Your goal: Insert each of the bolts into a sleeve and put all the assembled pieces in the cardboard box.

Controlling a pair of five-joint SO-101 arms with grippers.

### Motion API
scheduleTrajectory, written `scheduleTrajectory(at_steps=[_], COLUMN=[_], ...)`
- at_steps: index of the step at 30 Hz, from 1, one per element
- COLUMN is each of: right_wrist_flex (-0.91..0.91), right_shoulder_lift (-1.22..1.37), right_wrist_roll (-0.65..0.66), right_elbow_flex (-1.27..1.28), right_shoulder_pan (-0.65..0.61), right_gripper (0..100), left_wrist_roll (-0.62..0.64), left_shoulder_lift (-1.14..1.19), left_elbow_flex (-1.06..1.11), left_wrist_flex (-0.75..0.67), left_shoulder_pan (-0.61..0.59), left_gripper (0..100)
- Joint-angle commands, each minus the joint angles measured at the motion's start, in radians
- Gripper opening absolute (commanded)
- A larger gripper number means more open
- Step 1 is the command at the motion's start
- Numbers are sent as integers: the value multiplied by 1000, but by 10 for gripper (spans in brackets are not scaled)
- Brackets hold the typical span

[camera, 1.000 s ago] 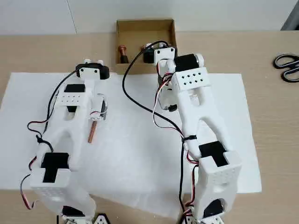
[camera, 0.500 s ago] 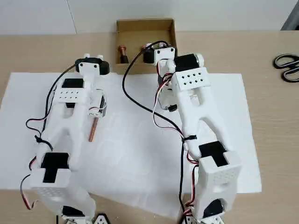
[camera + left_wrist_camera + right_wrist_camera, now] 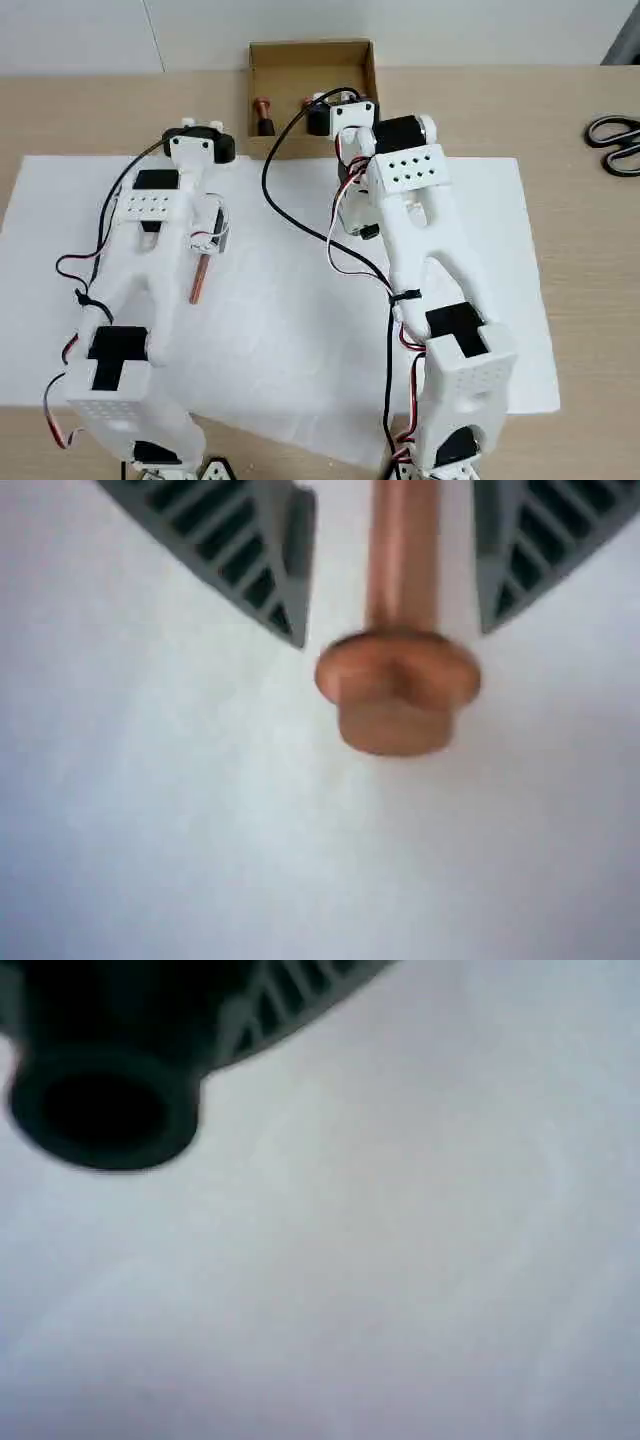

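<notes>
A copper bolt (image 3: 398,685) lies flat on the white sheet (image 3: 290,320), its shaft between the fingers of my left gripper (image 3: 390,630). The fingers stand open on either side of the shaft with gaps to it. From above, the bolt (image 3: 200,279) sticks out toward the near side below the left gripper (image 3: 208,243). My right gripper (image 3: 150,1020) is shut on a black sleeve (image 3: 100,1110), held just above the sheet with its hollow end showing. The cardboard box (image 3: 365,62) at the far edge holds an assembled piece (image 3: 262,113).
The right arm (image 3: 405,170) reaches to just in front of the box, and its wrist covers part of a second piece (image 3: 309,103) in it. Black scissors (image 3: 615,140) lie on the bare wooden table at the far right. A black cable (image 3: 290,215) loops across the sheet between the arms.
The left arm's wrist has shifted slightly toward the far side, with the bolt still between its fingers. The right arm has not moved.
</notes>
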Motion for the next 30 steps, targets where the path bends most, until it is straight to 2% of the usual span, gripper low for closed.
scheduleTrajectory(at_steps=[1,19,25,30], right_wrist_flex=[8,5,5,5], right_shoulder_lift=[-73,-71,-71,-70], right_wrist_roll=[6,6,6,6], right_elbow_flex=[-5,-5,-6,-6], right_shoulder_pan=[5,5,5,5], right_gripper=[4,4,4,4], left_wrist_roll=[2,25,26,26], left_shoulder_lift=[-8,89,49,6], left_elbow_flex=[24,28,28,28], left_wrist_flex=[-46,-78,-77,-71], left_shoulder_pan=[0,0,3,3], left_gripper=[107,104,7,6])
